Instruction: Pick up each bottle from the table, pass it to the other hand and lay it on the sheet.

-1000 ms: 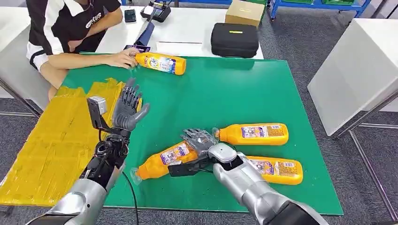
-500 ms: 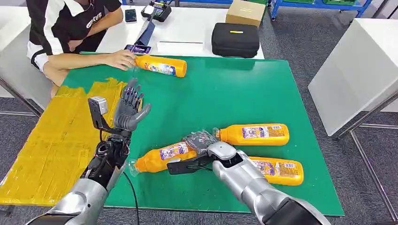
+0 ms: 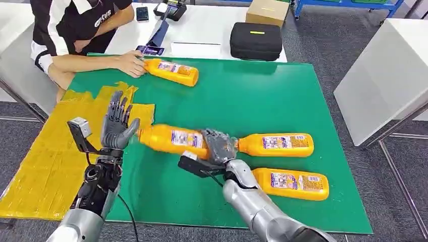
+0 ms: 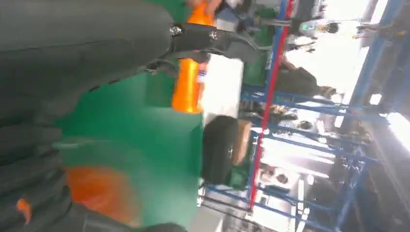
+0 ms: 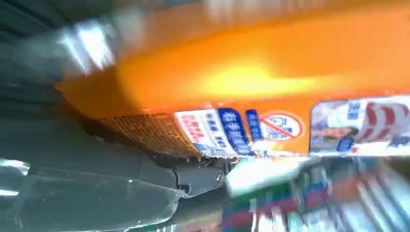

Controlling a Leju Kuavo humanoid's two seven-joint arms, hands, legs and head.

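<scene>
While the right hand [image 3: 218,146] grips a bottle [image 3: 169,137] above open desk [image 3: 242,101], the left hand [image 3: 117,126] waits spread by the sheet [image 3: 50,156] edge.

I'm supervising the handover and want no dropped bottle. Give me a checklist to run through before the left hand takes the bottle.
1. Right hand grips the held bottle: ok, fingers wrap its base end.
2. Left hand ready to receive: ok, fingers spread, holding nothing.
3. Bottle within the left hand's reach: ok, its cap end lies right at the palm.
4. Left fingers closed on the bottle: not ok, not yet.
5. Yellow sheet free for laying: ok, no bottle lies on it.
6. Person's hand away from the handover: ok, it rests on the far bottle.
</scene>
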